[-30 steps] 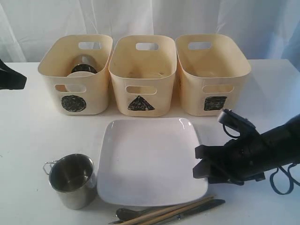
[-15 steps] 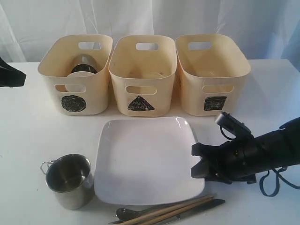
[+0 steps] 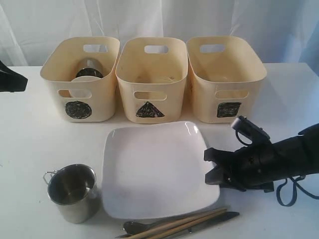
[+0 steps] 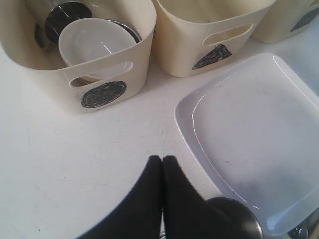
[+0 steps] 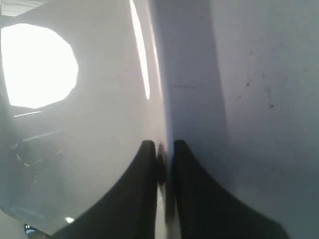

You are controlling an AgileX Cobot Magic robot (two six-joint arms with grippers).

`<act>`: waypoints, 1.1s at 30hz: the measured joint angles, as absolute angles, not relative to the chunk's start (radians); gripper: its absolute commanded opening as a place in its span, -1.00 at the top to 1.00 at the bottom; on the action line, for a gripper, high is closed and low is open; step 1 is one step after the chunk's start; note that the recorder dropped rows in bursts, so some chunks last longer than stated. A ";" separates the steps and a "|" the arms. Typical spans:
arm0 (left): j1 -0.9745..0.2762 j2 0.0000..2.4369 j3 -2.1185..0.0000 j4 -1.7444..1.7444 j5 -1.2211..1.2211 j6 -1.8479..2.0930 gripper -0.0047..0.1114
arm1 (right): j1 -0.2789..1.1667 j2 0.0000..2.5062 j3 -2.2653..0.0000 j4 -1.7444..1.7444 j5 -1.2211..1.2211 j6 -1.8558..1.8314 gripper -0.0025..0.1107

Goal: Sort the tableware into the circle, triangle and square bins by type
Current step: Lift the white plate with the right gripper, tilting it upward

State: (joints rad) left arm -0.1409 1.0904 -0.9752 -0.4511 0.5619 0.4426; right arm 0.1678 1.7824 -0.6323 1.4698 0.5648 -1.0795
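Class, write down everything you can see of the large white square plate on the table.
The plate is large and square with rounded corners and a raised rim. It is glossy white, ceramic by the look of it, and empty. It lies roughly flat on the white table, just in front of the triangle bin. The right tool pinches the plate's rim on the right side.

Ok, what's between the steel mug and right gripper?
The large white square plate fills the stretch from steel mug to right gripper, which pinches its edge; exterior view shows it.
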 measured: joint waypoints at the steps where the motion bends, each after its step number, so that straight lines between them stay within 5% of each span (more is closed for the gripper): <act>1: -0.141 1.090 -0.975 -0.451 0.560 0.443 0.92 | 0.168 1.768 -0.632 1.467 0.557 -1.079 0.96; 33: -0.141 1.090 -0.975 -0.451 0.546 0.443 0.92 | 0.162 1.368 -0.627 1.398 0.514 -1.013 0.96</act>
State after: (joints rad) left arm -0.1409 1.0904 -0.9752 -0.4511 0.5464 0.4426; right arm 0.1619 1.3683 -0.6265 1.3976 0.5142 -1.0134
